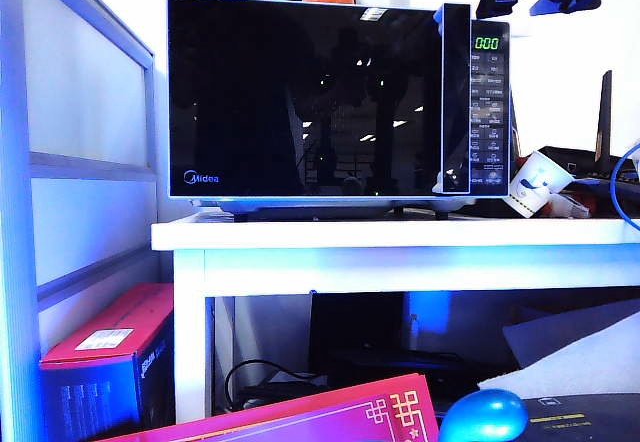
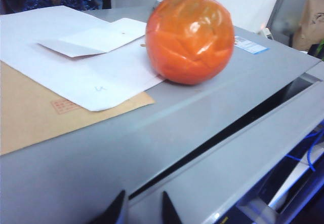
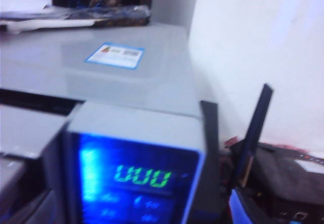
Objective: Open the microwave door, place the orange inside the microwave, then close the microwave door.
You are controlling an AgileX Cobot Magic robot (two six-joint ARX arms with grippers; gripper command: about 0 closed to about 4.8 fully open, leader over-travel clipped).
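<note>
Atop the microwave (image 1: pixel 338 102), door (image 1: pixel 300 102) shut, sits the orange (image 2: pixel 190 36): light, round, glossy, likely to roll; grasp across its middle. Left claw (image 2: pixel 143 209) hovers near, narrow-tipped yet empty; right claw's opening cannot be told.

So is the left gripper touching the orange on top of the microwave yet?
Apart. The left wrist view shows the left gripper with its open fingertips well short of the orange, bare microwave top between them.

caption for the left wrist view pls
Open left claw hovers over the microwave top, facing the orange beside papers.
</note>
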